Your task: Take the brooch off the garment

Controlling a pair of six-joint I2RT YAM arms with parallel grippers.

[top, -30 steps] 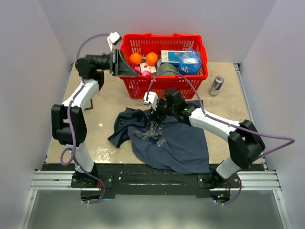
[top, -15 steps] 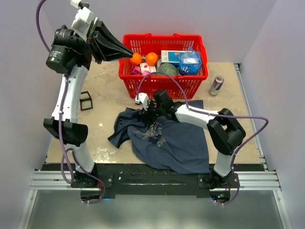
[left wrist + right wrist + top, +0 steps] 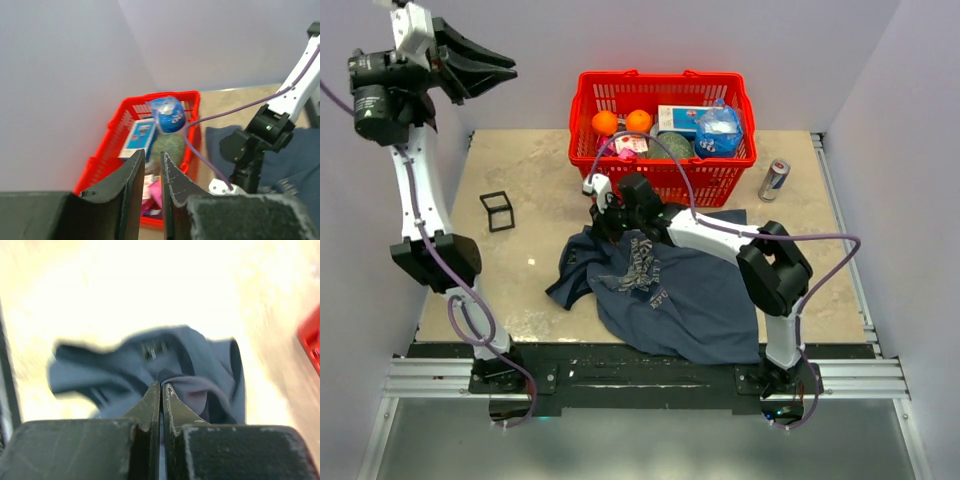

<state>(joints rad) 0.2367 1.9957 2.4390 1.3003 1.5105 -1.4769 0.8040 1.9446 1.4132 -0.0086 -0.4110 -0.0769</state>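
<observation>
The garment is a dark blue T-shirt, crumpled on the table in front of both arms. My right gripper is low at its upper left edge. In the right wrist view this gripper is shut, with a dark fold of the garment pinched at its tips. A small pale glint on the cloth is too blurred to tell if it is the brooch. My left gripper is raised high at the far left, away from the garment. Its jaws stand slightly open and hold nothing.
A red basket with oranges, a box and a blue bag stands at the back centre. A drink can stands to its right. A black square frame lies on the table left of the garment. Walls enclose both sides.
My left arm swung up and to the left, away from the basket, and its jaws parted. My right gripper slid left along the garment's upper edge and shut.
</observation>
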